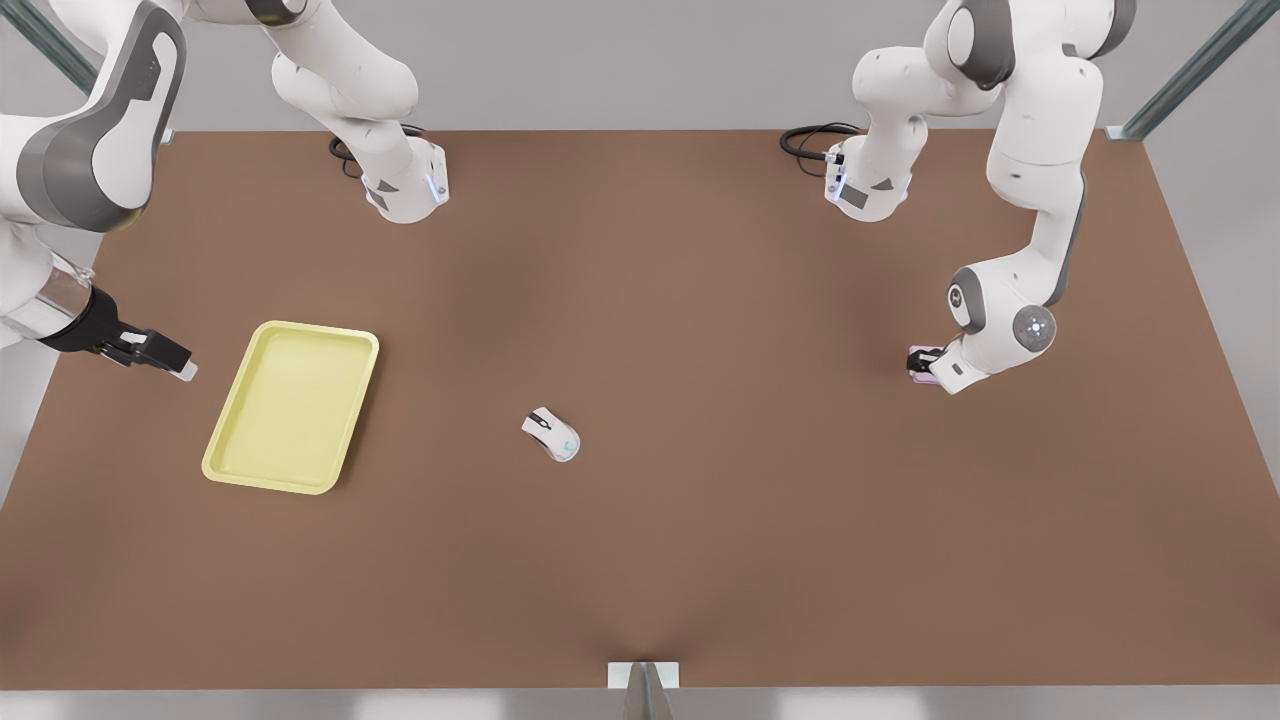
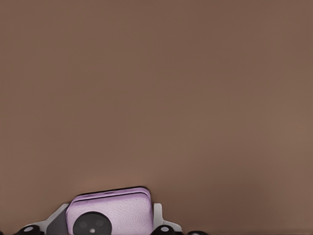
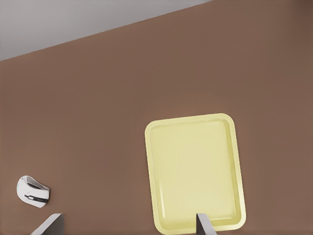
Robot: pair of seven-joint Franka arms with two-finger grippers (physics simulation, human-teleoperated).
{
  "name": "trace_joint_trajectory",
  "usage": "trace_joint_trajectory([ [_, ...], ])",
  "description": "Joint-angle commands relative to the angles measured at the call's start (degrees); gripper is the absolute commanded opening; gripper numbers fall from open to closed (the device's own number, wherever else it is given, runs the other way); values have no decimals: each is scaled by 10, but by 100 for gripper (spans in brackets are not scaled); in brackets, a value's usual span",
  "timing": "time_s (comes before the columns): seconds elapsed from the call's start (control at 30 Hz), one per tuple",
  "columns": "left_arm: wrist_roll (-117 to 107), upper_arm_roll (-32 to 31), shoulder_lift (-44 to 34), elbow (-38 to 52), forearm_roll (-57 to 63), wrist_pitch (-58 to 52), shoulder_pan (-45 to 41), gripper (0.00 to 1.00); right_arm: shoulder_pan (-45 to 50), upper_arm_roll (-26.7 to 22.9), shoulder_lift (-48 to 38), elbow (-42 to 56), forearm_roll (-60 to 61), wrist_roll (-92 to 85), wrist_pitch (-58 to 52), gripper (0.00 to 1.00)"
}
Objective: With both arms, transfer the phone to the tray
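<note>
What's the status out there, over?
Left end effector down at the phone, fingers astride it, grip unconfirmed. Right end effector open, waiting beside the tray. Mouse sits mid-table between them.

Our left arm reaches down at the right of the front view, elbow high near the upper right corner, wrist bent low. Its left tool (image 1: 922,362) sits at middle right, fingers (image 2: 157,217) closed against the sides of the phone (image 2: 110,214). Our right arm enters at the upper left of the front view and slopes down. Its right tool (image 1: 180,366) hangs at middle left, with its fingertips (image 3: 204,224) spread apart, gripping nothing.
</note>
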Motion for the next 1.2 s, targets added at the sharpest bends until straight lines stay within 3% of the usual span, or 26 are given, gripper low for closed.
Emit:
trace_joint_trajectory([
  [0.0,42,0,0,0,-1,3,0,83,0,0,-1,1,0,1,0,100],
  [0.43,15,-7,-8,12,-2,-5,-7,77,0,0,-1,0,1,1,0,100],
  [0.53,-46,-8,-10,60,-1,-63,-53,77,0,0,0,0,1,1,0,100],
  [0.8,-356,-5,96,313,-2,-287,-270,77,0,0,-1,0,1,1,0,100],
  [0.93,-504,-5,225,556,-2,-453,-346,77,0,0,0,0,0,1,0,100],
  [1.03,-583,-8,303,696,-22,-484,-394,77,0,0,0,0,1,1,0,100],
  [1.17,-620,-62,378,839,-16,-480,-403,77,0,0,-1,0,1,1,0,100],
])
